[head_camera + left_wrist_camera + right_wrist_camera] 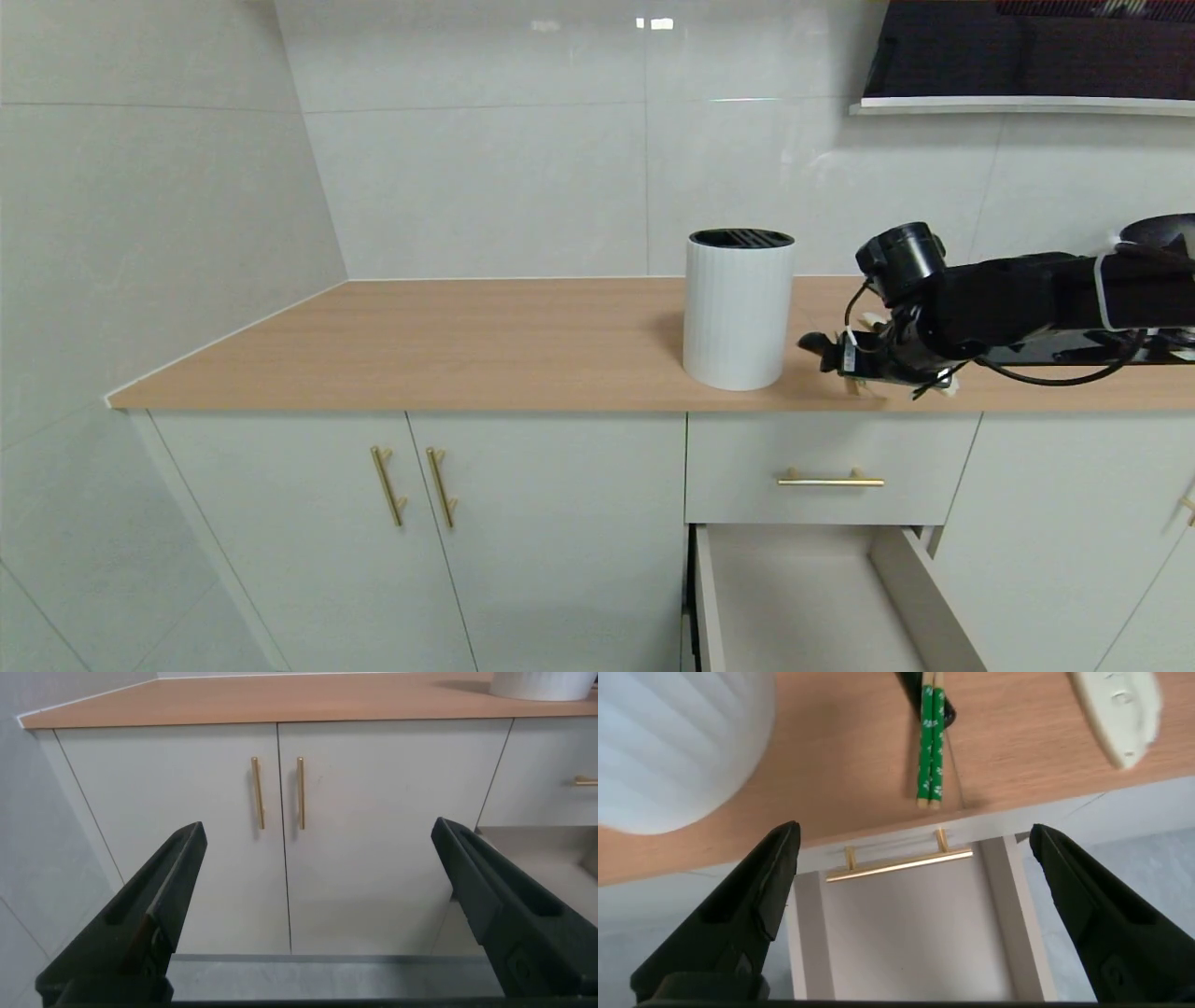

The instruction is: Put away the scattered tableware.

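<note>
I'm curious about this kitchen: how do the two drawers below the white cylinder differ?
The upper drawer is shut, its front flush with the cabinet; the lower drawer is pulled out. The upper drawer shows its front with a gold bar handle; the lower drawer shows its pale floor and side walls. Both are off-white and sit in one column under the wooden countertop.

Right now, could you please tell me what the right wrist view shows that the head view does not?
The right wrist view adds the green chopsticks and a white spoon-like piece lying on the counter; from the head, the right gripper largely covers them. The head view adds the slotted black top of the white holder and the double cabinet doors. Both share the white holder, the counter and the gold drawer handle.
</note>
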